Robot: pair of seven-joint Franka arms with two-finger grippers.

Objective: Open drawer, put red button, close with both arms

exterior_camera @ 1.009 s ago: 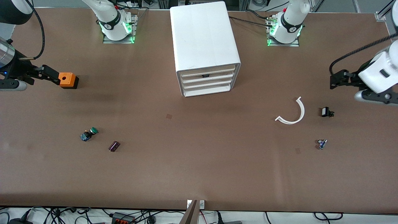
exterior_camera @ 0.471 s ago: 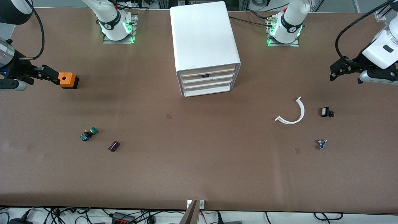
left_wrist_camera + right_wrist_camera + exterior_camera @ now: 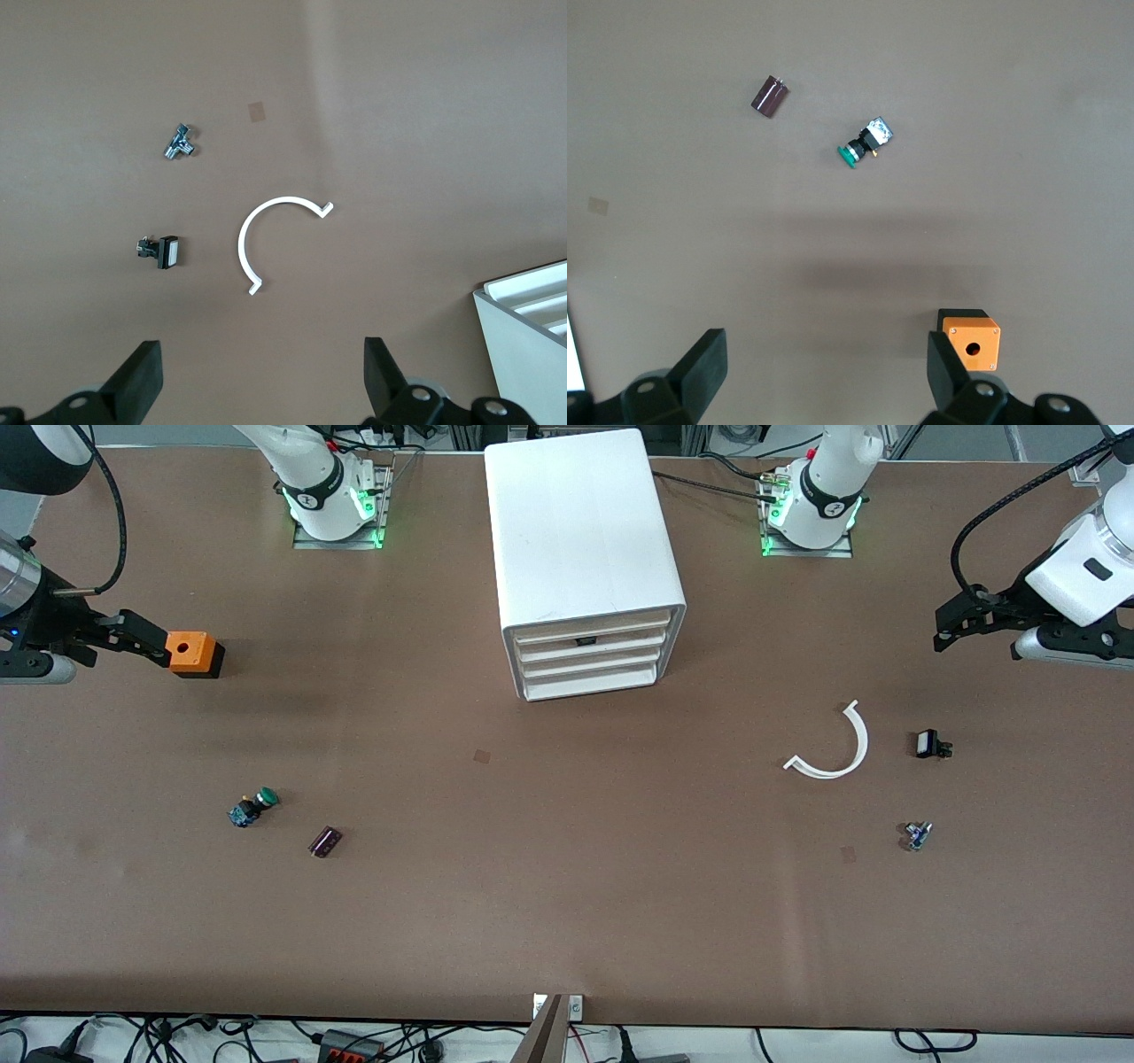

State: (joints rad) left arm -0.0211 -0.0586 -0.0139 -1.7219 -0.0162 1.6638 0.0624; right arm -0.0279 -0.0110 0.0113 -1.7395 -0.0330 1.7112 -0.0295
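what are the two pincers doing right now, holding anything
Left pincer: open, holding nothing, over bare table near the white curved piece.
Right pincer: open, holding nothing, over the table by the orange cube.

The table (image 3: 567, 886) is covered in plain matt brown, marked by two small darker brown squares (image 3: 481, 756). The cabinet (image 3: 580, 531) and its drawer fronts (image 3: 589, 657) are white throughout. An orange cube (image 3: 192, 652) with a dark hole is seen on a black base. A green cap is carried by the button (image 3: 253, 807) with a black-and-blue body. A dark maroon cylinder (image 3: 324, 841) and a white curved strip (image 3: 833, 746) are also seen.
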